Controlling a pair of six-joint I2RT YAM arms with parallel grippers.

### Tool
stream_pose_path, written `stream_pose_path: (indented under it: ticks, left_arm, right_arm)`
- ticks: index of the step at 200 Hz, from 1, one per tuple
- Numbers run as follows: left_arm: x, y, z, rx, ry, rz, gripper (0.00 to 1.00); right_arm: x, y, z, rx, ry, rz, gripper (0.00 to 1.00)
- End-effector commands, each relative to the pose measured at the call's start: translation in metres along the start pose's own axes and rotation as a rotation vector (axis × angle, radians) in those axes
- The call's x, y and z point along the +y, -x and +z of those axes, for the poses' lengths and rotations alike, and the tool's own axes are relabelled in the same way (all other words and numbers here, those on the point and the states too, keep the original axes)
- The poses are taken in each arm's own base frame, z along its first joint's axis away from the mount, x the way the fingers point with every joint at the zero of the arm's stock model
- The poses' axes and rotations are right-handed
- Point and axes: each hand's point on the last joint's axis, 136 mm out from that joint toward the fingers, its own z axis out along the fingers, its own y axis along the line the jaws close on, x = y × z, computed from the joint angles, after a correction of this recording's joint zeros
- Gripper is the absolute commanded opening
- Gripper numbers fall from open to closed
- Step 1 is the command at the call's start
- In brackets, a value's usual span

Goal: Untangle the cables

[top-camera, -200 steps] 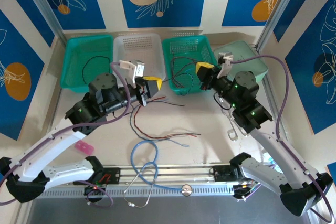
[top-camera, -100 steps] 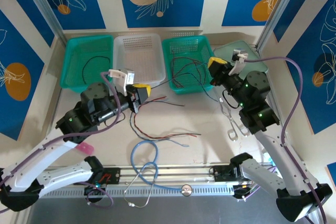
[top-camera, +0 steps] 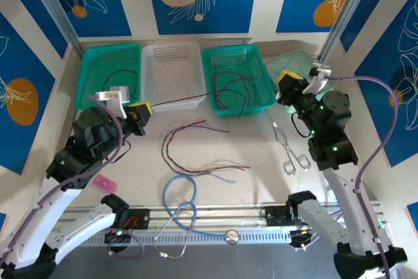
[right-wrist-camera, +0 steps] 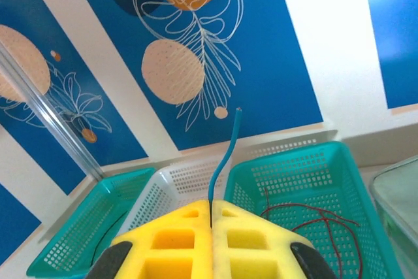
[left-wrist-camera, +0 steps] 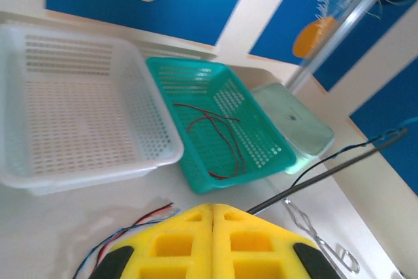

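Cables, thin and wiry, lie in three places seen from above: one black strand (top-camera: 111,82) in the left teal basket (top-camera: 87,78), red and black strands (top-camera: 230,86) in the middle teal basket (top-camera: 239,110), and a loose curl (top-camera: 215,170) of red, black and blue-grey on the bench (top-camera: 261,142). Four containers line the back: two teal mesh baskets, one white mesh basket (top-camera: 171,45) and one smooth pale tray (top-camera: 307,65).

The left hand (top-camera: 140,110) has its yellow pads pressed together on a straight black cable (top-camera: 179,100). The left wrist camera shows this cable running off to the right. The right wrist camera shows what the top view does not: the right hand (right-wrist-camera: 210,210) pinching a blue cable (right-wrist-camera: 225,148) that sticks upward.
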Motion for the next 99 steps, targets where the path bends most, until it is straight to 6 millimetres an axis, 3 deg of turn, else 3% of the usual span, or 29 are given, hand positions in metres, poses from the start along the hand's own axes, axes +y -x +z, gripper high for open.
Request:
stream_pose_path:
  ticks: [1,99]
  left_arm:
    - [0.023,-0.007,-0.004,0.007,0.076,-0.049,0.0]
    - [0.092,-0.002,-0.01,-0.073,0.314,-0.157,0.0]
  right_arm:
    - [-0.008,0.018,-0.014,-0.058,-0.045,0.007,0.0]
    - [-0.056,0.041,-0.053,-0.161,-0.235,0.014,0.0]
